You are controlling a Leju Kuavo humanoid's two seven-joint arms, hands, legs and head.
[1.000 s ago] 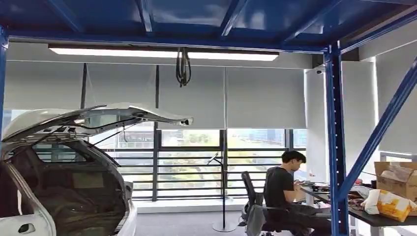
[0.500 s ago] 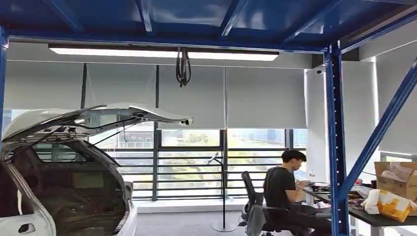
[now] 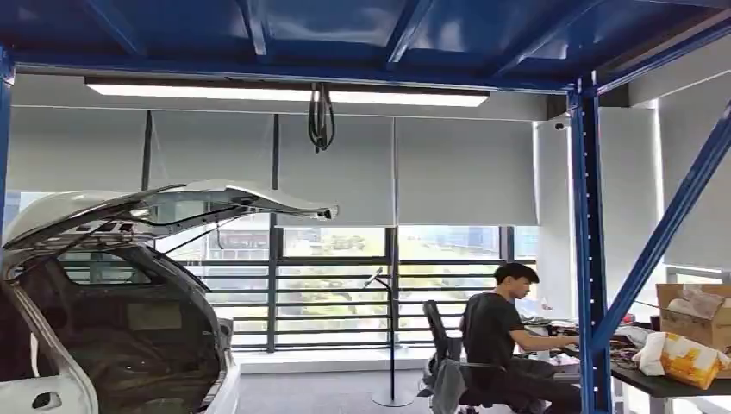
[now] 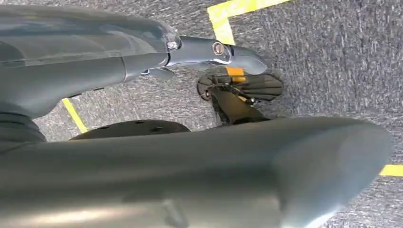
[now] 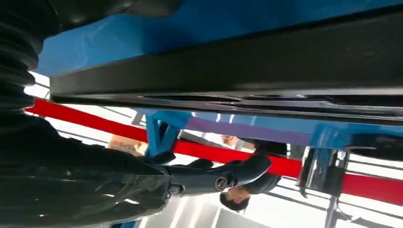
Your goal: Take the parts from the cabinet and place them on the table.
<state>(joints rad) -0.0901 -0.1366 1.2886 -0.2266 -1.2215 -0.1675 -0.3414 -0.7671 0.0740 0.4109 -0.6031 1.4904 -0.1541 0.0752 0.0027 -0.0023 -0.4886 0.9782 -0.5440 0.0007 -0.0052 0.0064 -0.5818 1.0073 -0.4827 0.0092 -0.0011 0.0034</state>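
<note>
My left hand (image 4: pixel 157 142) hangs over grey carpet, its fingers (image 4: pixel 214 49) stretched out and holding nothing. My right hand (image 5: pixel 209 178) reaches out with straight dark fingers (image 5: pixel 247 170) and nothing in it. It sits just under a long black bar (image 5: pixel 237 71) on the blue rack frame (image 5: pixel 228 28), apart from it. In the head view the blue rack post (image 3: pixel 590 259) stands at the right, with the table (image 3: pixel 664 385) behind it. No part can be made out.
A white car with its tailgate raised (image 3: pixel 112 328) is at the left. A person (image 3: pixel 500 336) sits at the table, which carries a cardboard box (image 3: pixel 694 315) and a white-orange bag (image 3: pixel 681 358). A red beam (image 5: pixel 294 167) crosses the rack. Yellow tape (image 4: pixel 228 14) marks the floor.
The seated person has reached an arm forward over the table. The rest of the scene has not moved.
</note>
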